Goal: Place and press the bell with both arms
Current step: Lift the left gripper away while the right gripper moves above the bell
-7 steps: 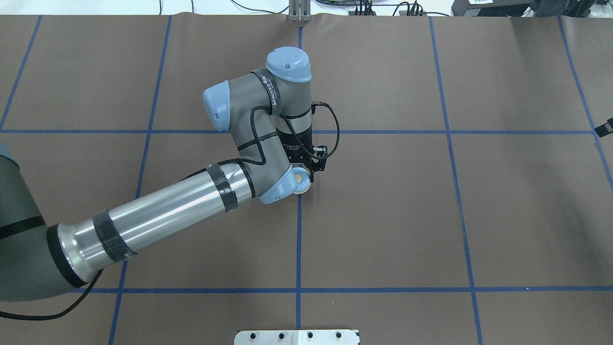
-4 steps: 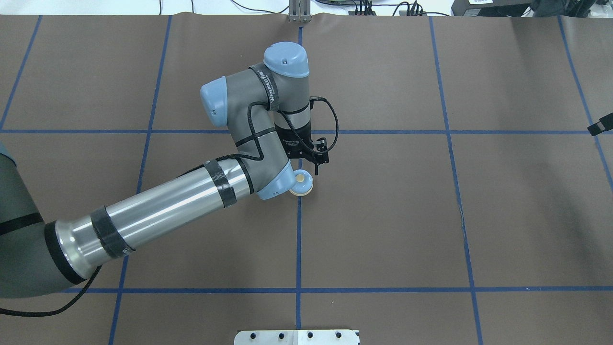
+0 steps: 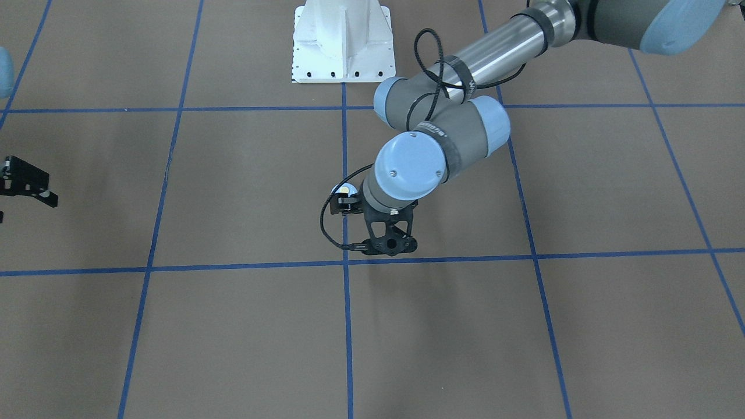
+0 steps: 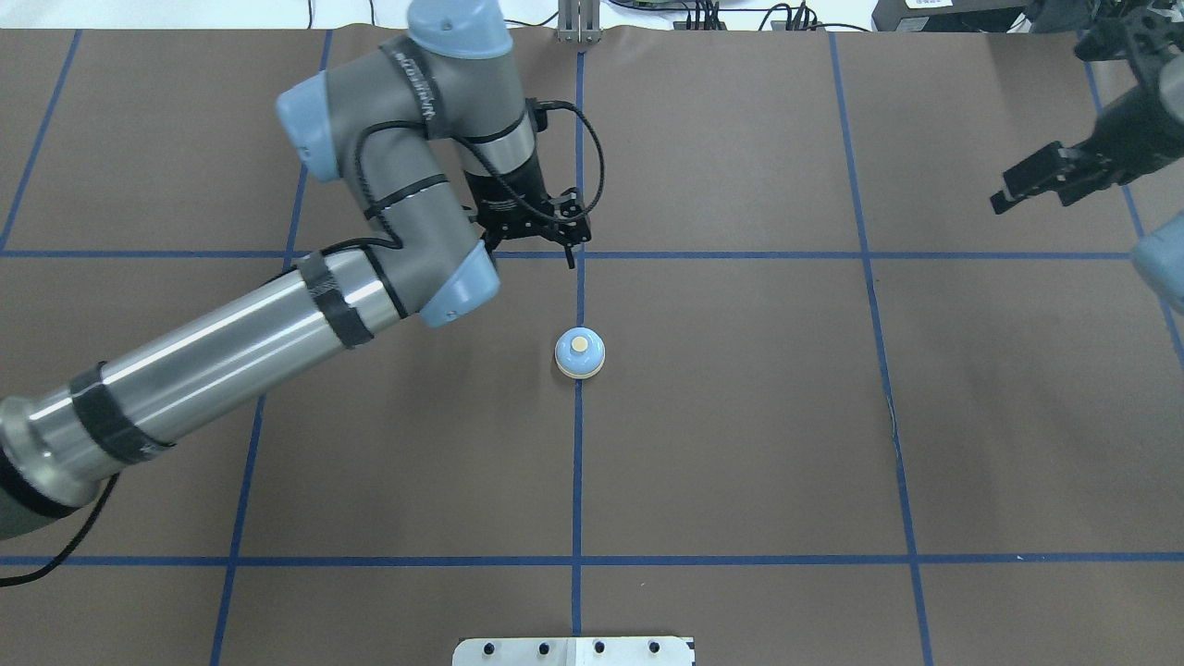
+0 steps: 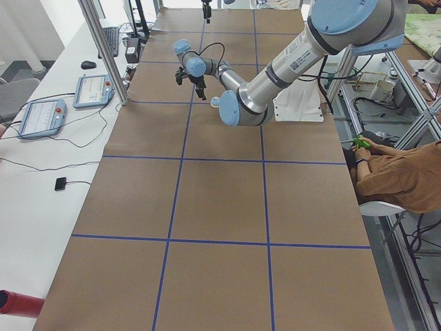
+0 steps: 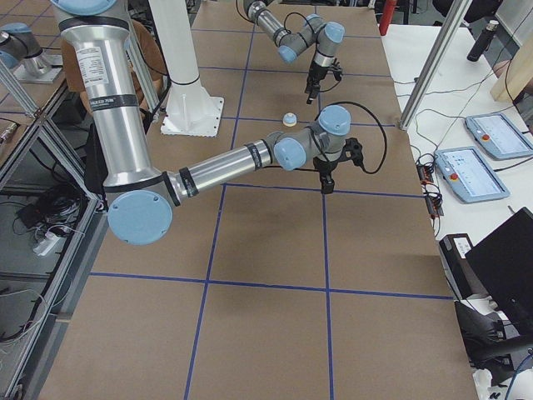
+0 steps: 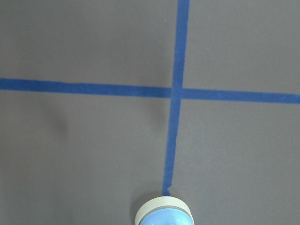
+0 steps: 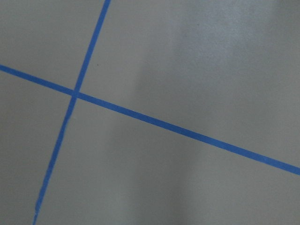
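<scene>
A brown counter (image 3: 233, 337) gridded with blue tape (image 3: 347, 326) takes up the middle of the room. From across it, the left arm (image 3: 495, 46) comes in from the robot's edge beside the white pedestal (image 3: 343, 41), wrist bent downward. The left pincer (image 3: 389, 247) hangs over a tape line, fingers apart and nothing between them. The bell (image 3: 346, 188) peeks out just behind that wrist, mostly hidden. The right pincer (image 3: 26, 186) shows at the counter's end; I cannot tell whether it is spread or closed.

From overhead, the bell stands upright on the centre tape line, about mid-counter. The left pincer hovers near it on the far-edge side, not touching. The right pincer hangs well apart, near the far corner at the robot's right end.

From the left end, a seated person (image 5: 400, 176) is beside the robot's edge.

From the right end, the right arm (image 6: 225, 162) stretches over the counter, and the bell lies between the two pincers.

The left wrist camera catches the bell at its bottom border, on the tape line. The right wrist camera shows a tape crossing.
</scene>
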`<state>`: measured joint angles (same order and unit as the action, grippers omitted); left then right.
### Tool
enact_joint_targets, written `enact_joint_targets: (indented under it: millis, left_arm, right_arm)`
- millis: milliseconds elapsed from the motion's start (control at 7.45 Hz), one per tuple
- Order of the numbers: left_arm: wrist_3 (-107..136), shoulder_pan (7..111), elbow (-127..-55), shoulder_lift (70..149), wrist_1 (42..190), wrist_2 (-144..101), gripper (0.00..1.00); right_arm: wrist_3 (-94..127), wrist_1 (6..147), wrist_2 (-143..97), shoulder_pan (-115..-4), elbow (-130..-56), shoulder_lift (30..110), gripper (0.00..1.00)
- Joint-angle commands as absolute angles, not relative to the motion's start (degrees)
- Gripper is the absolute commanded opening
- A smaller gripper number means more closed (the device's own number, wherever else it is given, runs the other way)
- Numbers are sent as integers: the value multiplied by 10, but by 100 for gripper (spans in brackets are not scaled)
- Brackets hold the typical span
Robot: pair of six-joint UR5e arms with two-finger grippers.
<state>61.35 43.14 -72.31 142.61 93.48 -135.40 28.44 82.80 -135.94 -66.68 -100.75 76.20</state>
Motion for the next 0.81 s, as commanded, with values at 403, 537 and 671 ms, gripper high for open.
enact_joint_targets:
  millis: [403, 537, 671]
  left_arm:
    - [459, 535, -961, 1142, 939, -1373, 99]
    - [445, 547, -983, 1114, 939, -1373, 99]
    - [445, 547, -1001, 1093, 940, -1367, 99]
  right_arm:
    - [705, 830, -1119, -377, -976, 556, 99]
    - [740, 830, -1091, -344, -934, 510, 98]
    - [757, 830, -1072, -328, -919, 486, 46]
